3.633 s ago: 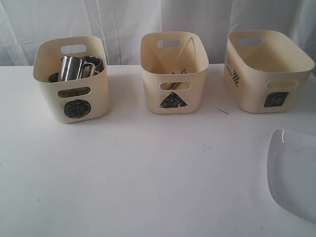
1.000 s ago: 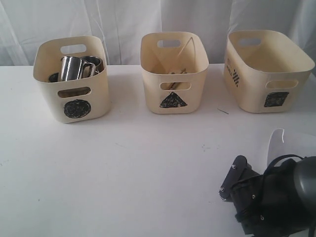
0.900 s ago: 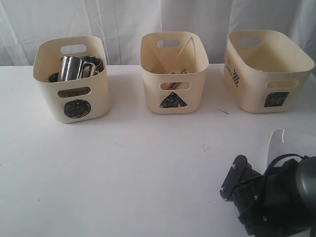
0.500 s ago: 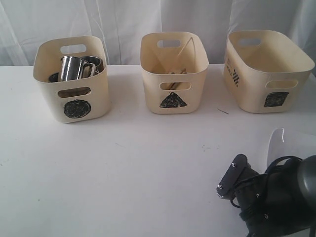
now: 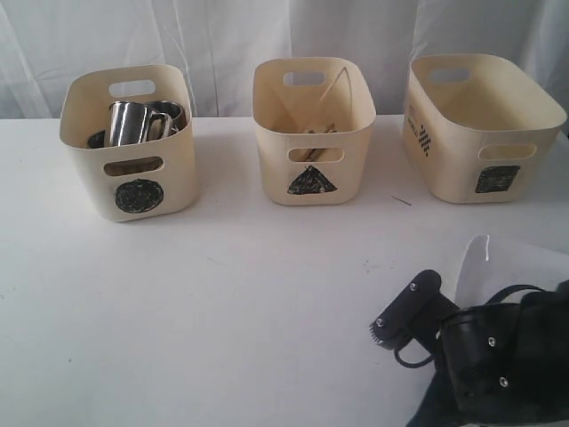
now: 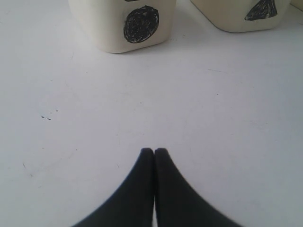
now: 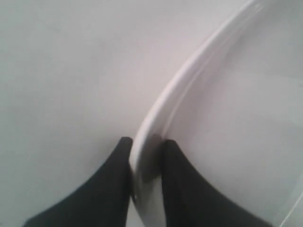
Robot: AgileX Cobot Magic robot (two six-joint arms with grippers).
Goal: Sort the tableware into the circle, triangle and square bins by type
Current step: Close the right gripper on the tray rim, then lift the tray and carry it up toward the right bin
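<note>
- Nearly done: steel mugs (image 5: 130,122) sit in your circle bin (image 5: 129,191), utensils (image 5: 318,130) in the triangle bin (image 5: 313,182).
- Right gripper (image 7: 146,147) pinches the clear plate (image 5: 511,265); the square bin (image 5: 484,169) awaits it.
- Left gripper (image 6: 154,152) is pressed closed, holding nothing.

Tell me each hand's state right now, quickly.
Left hand: closed, holding nothing.
Right hand: closed on the rim of the clear plate.
</note>
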